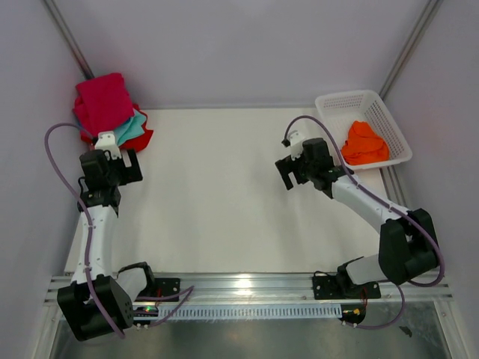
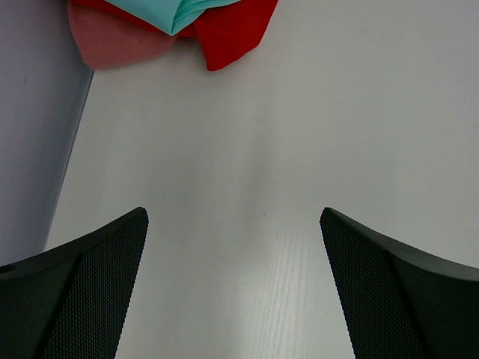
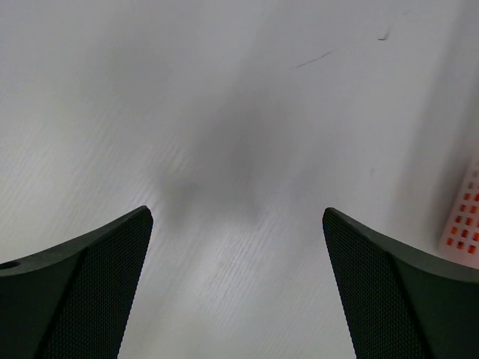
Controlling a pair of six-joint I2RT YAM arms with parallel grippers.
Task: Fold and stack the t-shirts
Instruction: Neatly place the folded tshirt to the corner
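Note:
A pile of t-shirts lies at the table's far left corner: a crimson one (image 1: 103, 101) on top, then teal (image 1: 135, 129) and red (image 1: 144, 139) edges under it. The left wrist view shows the red (image 2: 232, 30), teal (image 2: 187, 11) and pink (image 2: 112, 41) cloth. An orange t-shirt (image 1: 364, 143) lies crumpled in the white basket (image 1: 352, 97). My left gripper (image 1: 114, 158) (image 2: 233, 224) stands open just in front of the pile, apart from it, holding nothing. My right gripper (image 1: 290, 172) (image 3: 238, 224) is open over bare table, left of the basket, also with nothing in it.
The basket stands at the far right corner; its corner (image 3: 464, 224) shows at the right edge of the right wrist view. Grey walls close in the table on the left, back and right. A metal rail (image 1: 247, 288) runs along the near edge.

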